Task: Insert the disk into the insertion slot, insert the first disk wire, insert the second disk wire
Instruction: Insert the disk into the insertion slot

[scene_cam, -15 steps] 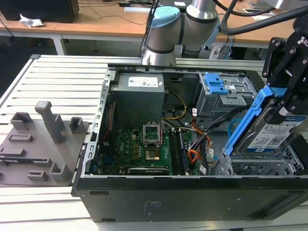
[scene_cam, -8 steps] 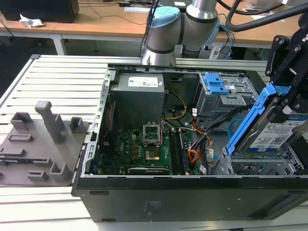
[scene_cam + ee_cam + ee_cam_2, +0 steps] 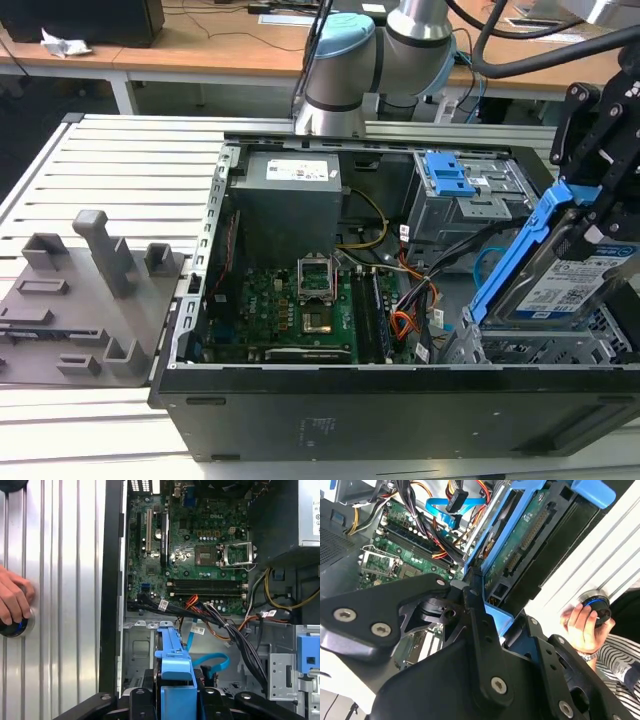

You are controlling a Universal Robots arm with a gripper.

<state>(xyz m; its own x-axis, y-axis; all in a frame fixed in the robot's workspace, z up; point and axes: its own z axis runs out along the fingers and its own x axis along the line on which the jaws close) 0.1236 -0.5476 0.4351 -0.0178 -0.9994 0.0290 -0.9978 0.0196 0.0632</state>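
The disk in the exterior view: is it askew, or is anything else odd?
Yes. The disk is steeply tilted, its upper end held by the gripper, its lower end at the insertion slot, not yet flat inside it.

**A:** The arm [image 3: 345, 70] showed silver tubing and pale blue joint caps, with thick black cables [image 3: 545, 62] looping off it.

**B:** And the gripper [image 3: 175, 700] was all black linkage, dotted with silver screws [image 3: 491, 684].

**A:** The person's hand [image 3: 582, 625]?

**B:** A metal watch band [image 3: 590, 655] right behind it at the wrist, then a dark-and-white striped sleeve [image 3: 620, 665].
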